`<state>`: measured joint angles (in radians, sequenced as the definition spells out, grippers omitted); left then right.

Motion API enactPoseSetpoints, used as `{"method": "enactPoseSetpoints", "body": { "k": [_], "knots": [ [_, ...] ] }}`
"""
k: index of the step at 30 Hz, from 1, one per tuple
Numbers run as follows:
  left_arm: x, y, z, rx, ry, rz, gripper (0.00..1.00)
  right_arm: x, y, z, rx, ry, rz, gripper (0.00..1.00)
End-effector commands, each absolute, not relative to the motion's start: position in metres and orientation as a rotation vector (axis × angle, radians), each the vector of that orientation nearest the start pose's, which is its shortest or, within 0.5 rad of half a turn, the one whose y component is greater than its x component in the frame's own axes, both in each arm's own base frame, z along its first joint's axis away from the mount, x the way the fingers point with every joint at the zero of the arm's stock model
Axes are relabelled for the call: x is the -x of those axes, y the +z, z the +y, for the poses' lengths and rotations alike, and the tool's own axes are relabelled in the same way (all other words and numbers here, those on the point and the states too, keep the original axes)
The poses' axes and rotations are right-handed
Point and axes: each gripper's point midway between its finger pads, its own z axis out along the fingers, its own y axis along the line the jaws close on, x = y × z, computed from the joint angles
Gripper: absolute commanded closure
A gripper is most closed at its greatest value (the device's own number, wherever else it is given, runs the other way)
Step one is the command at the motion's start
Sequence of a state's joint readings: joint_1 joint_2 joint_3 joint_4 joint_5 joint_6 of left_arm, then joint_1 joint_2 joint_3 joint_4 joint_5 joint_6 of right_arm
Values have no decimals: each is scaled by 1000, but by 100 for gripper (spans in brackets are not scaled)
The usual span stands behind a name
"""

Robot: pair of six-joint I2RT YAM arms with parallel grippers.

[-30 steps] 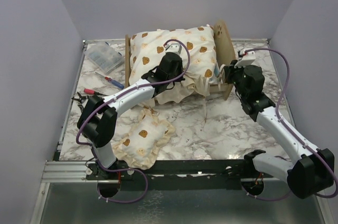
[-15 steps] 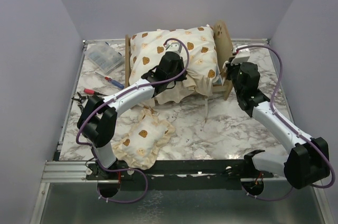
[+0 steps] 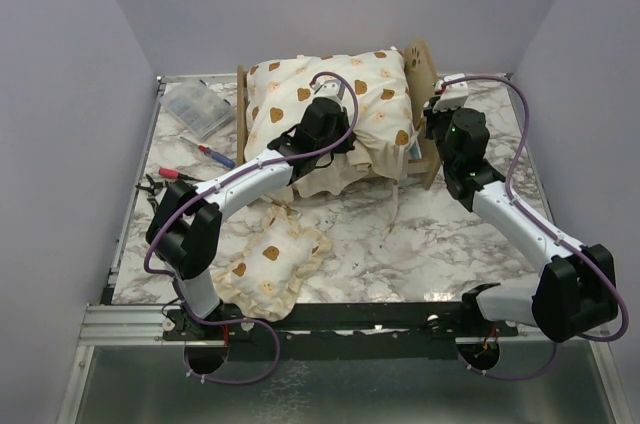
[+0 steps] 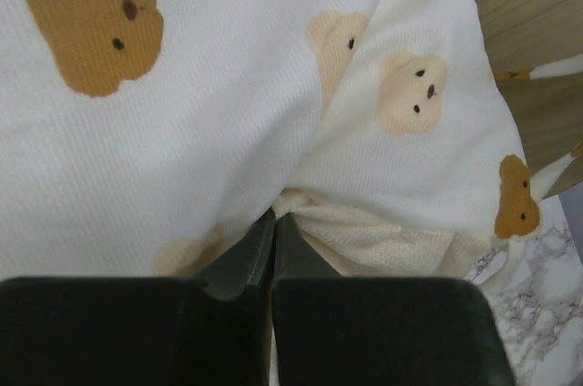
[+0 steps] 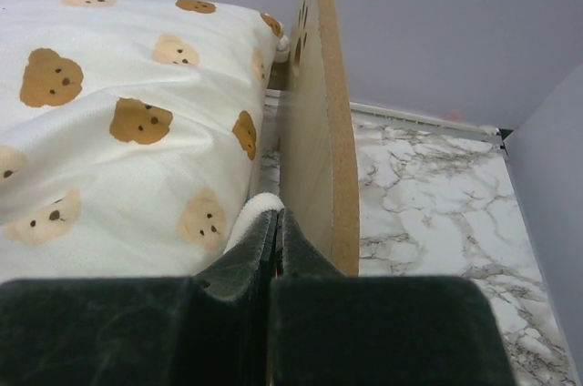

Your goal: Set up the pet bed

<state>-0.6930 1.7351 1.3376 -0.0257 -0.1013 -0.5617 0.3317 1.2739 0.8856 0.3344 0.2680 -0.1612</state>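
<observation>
The pet bed (image 3: 424, 72) stands at the back of the table, its plywood headboard (image 5: 314, 122) on the right and low footboard (image 3: 241, 109) on the left. A large bear-print cushion (image 3: 330, 94) lies heaped over it and hides the base. My left gripper (image 3: 340, 147) is shut, its tips (image 4: 273, 215) pushed into the fold where the cushion's top (image 4: 182, 113) meets its ruffle (image 4: 383, 240). My right gripper (image 3: 428, 134) is shut too. Its tips (image 5: 278, 213) hold one of the cushion's thin ties, right beside the inner face of the headboard.
A small bear-print pillow (image 3: 270, 259) lies at the front left. A clear plastic box (image 3: 197, 109), a red-and-blue screwdriver (image 3: 215, 154) and small pliers (image 3: 160, 179) are at the left. Thin cushion ties (image 3: 392, 206) trail onto the marble in front of the bed.
My right arm has swung left and back, up against the headboard. The cushion's hanging right corner has been drawn in toward the bed. The left arm has not moved.
</observation>
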Motion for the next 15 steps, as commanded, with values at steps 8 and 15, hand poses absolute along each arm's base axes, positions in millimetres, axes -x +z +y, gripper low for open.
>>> {"method": "enactPoseSetpoints", "body": {
  "k": [8, 15],
  "knots": [
    [-399, 215, -335, -59, -737, 2025, 100, -402, 246, 87, 147, -29, 1688, 99],
    [-396, 213, -343, -78, -769, 2023, 100, -380, 209, 77, 49, -15, 1831, 82]
  ]
}}
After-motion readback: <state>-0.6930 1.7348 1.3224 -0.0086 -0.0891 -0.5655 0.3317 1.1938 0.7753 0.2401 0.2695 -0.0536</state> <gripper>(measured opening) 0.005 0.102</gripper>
